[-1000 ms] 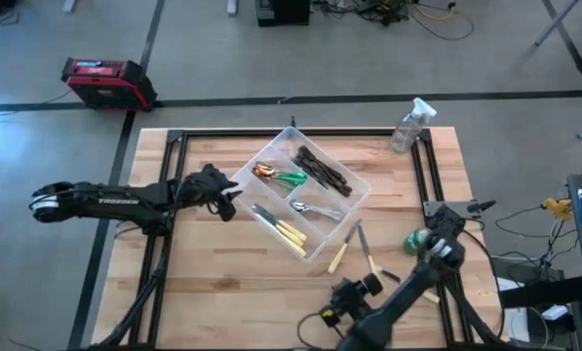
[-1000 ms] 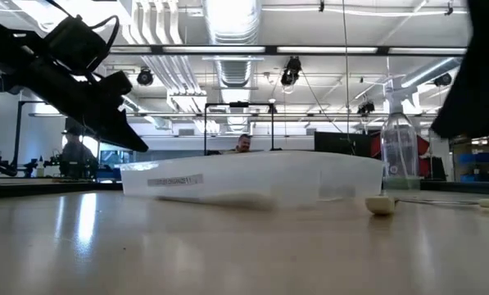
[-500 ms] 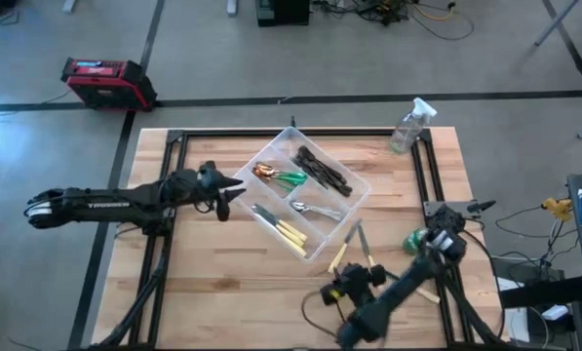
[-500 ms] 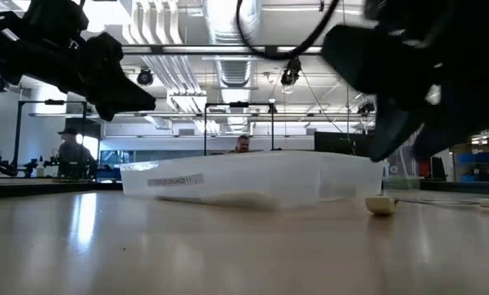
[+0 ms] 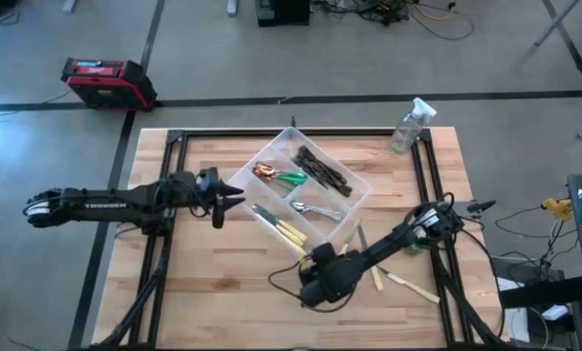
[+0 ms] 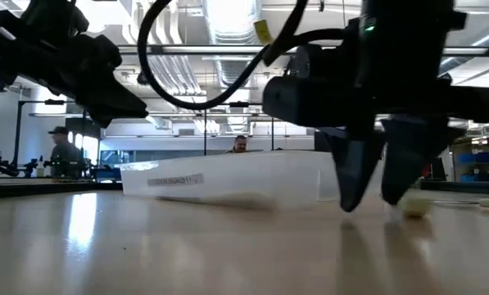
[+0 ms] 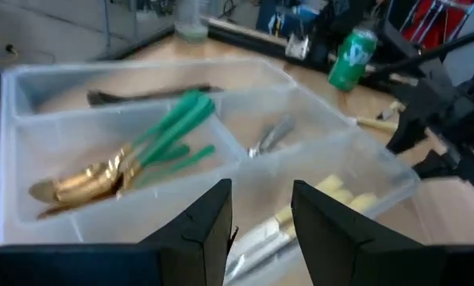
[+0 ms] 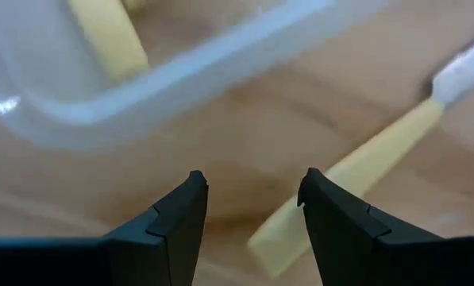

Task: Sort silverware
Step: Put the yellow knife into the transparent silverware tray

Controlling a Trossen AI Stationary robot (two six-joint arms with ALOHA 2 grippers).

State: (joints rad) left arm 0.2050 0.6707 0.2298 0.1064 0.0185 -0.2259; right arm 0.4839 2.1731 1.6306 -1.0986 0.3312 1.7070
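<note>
A clear divided tray (image 5: 341,216) sits turned on the wooden table. It holds dark forks (image 5: 322,168), gold spoons with green-handled pieces (image 5: 281,177), a silver spoon (image 5: 315,208) and cream-handled knives (image 5: 283,230). My right gripper (image 8: 252,210) is open and points down just off the tray's near corner. The handle end of a cream-handled knife (image 8: 340,187) lies on the table below its fingers. More cream-handled knives (image 5: 374,273) lie on the table to the right. My left gripper (image 7: 260,226) hovers open at the tray's left corner, aimed across the tray.
A green can (image 5: 414,242) stands behind my right arm, and a clear spray bottle (image 5: 410,125) stands at the far right corner. The black frame rails (image 5: 427,175) run along the table's sides. People (image 6: 64,152) show in the room beyond.
My right gripper has swung from near the table's near edge toward the left and far side, arriving at the tray's near corner, and its wrist has turned. My left gripper has risen a little and tipped closer to level.
</note>
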